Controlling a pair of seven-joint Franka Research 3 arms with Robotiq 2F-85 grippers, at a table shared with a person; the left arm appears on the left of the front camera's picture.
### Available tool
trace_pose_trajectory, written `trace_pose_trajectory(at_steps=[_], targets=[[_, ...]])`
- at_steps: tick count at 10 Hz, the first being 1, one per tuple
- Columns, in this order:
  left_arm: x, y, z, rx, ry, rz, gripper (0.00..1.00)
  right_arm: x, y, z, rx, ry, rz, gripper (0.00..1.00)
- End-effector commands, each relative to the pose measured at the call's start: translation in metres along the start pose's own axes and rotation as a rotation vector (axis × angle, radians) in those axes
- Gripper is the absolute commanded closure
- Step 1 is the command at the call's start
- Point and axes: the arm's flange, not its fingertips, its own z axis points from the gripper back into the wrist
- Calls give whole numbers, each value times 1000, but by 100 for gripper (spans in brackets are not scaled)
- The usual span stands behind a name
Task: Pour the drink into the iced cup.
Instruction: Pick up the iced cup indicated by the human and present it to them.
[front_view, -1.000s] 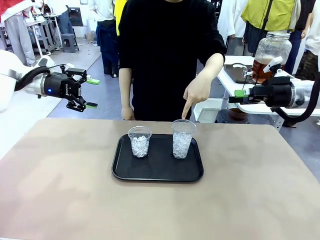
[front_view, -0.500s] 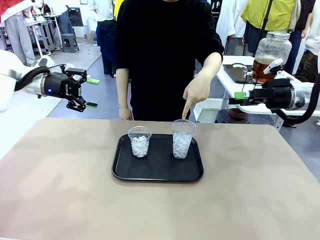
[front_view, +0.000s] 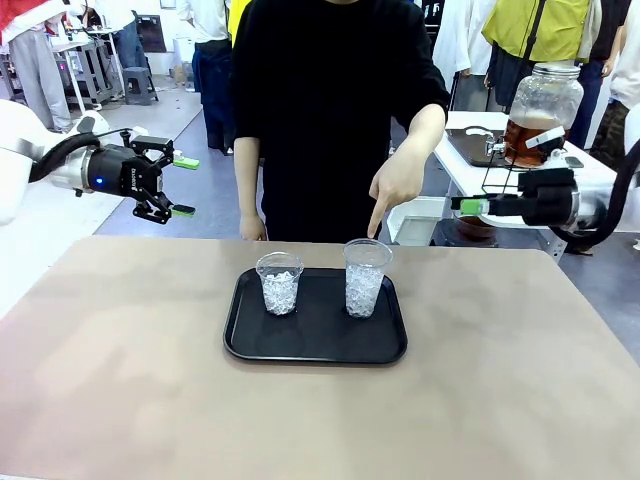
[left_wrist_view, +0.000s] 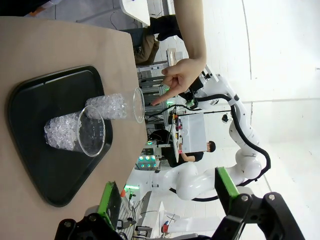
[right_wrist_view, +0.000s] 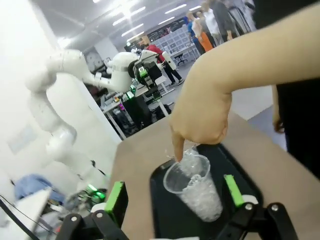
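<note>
1. The left fingers (front_view: 183, 210) are released and empty, held above the far left edge of the surface (front_view: 150, 380). The right fingers (front_view: 472, 206) are also released and empty, off the far right corner.
2. The drink (front_view: 518, 140) fills the lower part of a large glass jar (front_view: 545, 95) on a side table behind the right arm, well apart from the tray (front_view: 315, 345).
3. Two iced cups stand upright on the tray. The person's hand (front_view: 395, 185) points down at the taller cup (front_view: 364, 280); the shorter cup (front_view: 279, 284) is just beside it.
4. Handling, judged:
   - The cups look thin, light and easily crushed. Grip one at mid-wall, below the rim, with light pressure.
   - The jar looks heavy, smooth, breakable and too wide for the fingers.
   - The drink will slosh.
</note>
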Motion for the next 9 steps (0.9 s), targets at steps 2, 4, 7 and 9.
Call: trace_pose_trajectory(at_steps=[2,4,7,9], targets=[[0,-1,0,1,-2,-2,0,-32,-7,-30,17,-15,252,0],[0,-1,0,1,-2,-2,0,-51,-13,-43,111,26,289,0],[0,-1,0,1,-2,-2,0,-68,-16,-51,132,34,314,0],[0,-1,0,1,-2,-2,0,-69,-12,-52,123,30,285,0]])
